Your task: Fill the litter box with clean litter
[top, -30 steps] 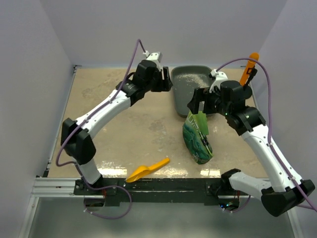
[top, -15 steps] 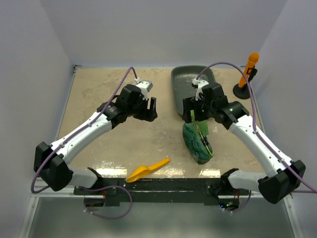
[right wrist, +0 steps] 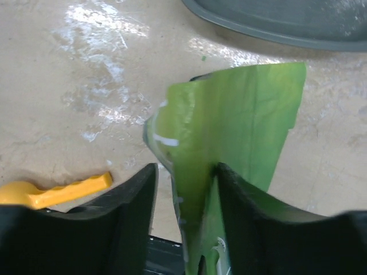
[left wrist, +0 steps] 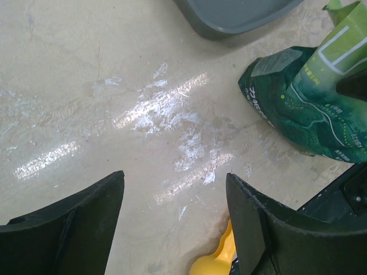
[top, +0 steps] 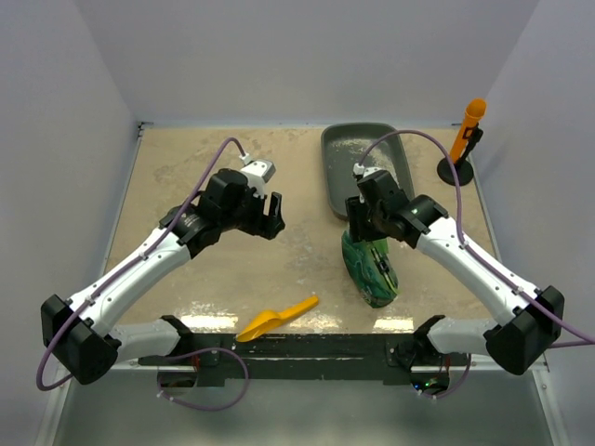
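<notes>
The litter box [top: 346, 181], a dark grey tray, lies at the back right, with a thin scatter of pale clean litter [top: 358, 144] in its far end. Its near rim shows in the left wrist view [left wrist: 229, 17] and the right wrist view [right wrist: 287, 23]. A green bag [top: 374, 268] stands just in front of it. My right gripper [top: 363, 223] is over the bag's top, and its open jaws straddle the upright green flap [right wrist: 241, 114]. The right finger touches the flap; a gap shows at the left one. My left gripper [top: 271, 223] hangs open over bare tabletop [left wrist: 175, 176], holding nothing.
A yellow scoop [top: 277, 319] lies near the front edge, between the arm bases; its bowl shows in the left wrist view [left wrist: 215, 260] and its handle in the right wrist view [right wrist: 69, 188]. An orange-handled tool [top: 465, 135] stands in a black holder at the back right.
My left arm has drawn back from the litter box toward the table's middle left. My right gripper has come down over the bag's top and its jaws have narrowed round the flap.
</notes>
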`<state>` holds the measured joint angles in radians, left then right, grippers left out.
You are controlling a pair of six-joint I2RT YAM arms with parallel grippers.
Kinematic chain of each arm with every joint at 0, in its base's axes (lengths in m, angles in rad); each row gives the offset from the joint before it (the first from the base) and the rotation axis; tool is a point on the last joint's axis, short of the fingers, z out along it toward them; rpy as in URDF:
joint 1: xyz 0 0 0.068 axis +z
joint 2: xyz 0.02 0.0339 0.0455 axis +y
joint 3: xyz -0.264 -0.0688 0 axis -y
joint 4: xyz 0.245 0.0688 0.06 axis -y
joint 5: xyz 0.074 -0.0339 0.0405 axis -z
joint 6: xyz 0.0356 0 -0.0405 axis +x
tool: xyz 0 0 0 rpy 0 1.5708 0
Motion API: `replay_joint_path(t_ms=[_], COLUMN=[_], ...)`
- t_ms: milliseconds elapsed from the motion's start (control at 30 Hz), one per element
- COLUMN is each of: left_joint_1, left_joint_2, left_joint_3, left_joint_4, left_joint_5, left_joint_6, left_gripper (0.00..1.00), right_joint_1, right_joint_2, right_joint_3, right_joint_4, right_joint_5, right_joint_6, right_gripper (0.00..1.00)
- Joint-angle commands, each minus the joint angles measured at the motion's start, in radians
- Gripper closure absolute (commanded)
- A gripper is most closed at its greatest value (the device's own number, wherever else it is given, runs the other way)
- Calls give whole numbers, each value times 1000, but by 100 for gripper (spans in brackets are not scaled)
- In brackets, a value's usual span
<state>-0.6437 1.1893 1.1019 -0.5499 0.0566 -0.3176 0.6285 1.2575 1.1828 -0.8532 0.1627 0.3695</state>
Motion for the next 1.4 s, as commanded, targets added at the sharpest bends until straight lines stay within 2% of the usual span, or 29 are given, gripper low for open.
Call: replay_joint_path(t_ms=[0, 33, 133, 233, 400, 500, 667, 800, 967, 1267, 1367], left_joint_1=[-2, -2, -2, -2, -1, -1, -1, -1, 1, 4, 6], left_joint_2=[-26, -25, -26, -33, -51, -66, -95, -112, -129, -157, -172], left_joint_3=[-17, -19, -25, -25, -7, -1, 0, 7, 6, 12, 9], left_joint_4=[-1, -2, -1, -1, -19, -31, -50, -65, -85, -107, -119], left_joint_5=[14, 15, 14, 2, -29, -49, -78, -98, -133, -146, -149], left_joint_6=[32, 35, 40, 43, 55, 60, 66, 77, 98, 112, 118], left_gripper=[24, 24, 24, 24, 24, 24, 23, 23, 22, 22, 21], right_joint_1=[7, 7, 7, 7, 7, 8, 19, 31, 49, 149, 171], right_joint_2=[-6, -1, 14, 14, 57, 115, 239, 299, 416, 690, 744], right_joint_3=[-18, -23, -20, -9, 99, 202, 352, 402, 550, 858, 913], right_joint_4=[-40, -43, -47, -9, 104, 126, 114, 184, 209, 195, 175], right_joint_5=[80, 93, 122, 115, -12, -115, -175, -284, -334, -282, -299], right_joint_6=[68, 71, 74, 42, -107, -210, -357, -461, -475, -392, -397], right_gripper=[60, 75, 100, 100, 100, 100, 100, 100, 100, 100, 100])
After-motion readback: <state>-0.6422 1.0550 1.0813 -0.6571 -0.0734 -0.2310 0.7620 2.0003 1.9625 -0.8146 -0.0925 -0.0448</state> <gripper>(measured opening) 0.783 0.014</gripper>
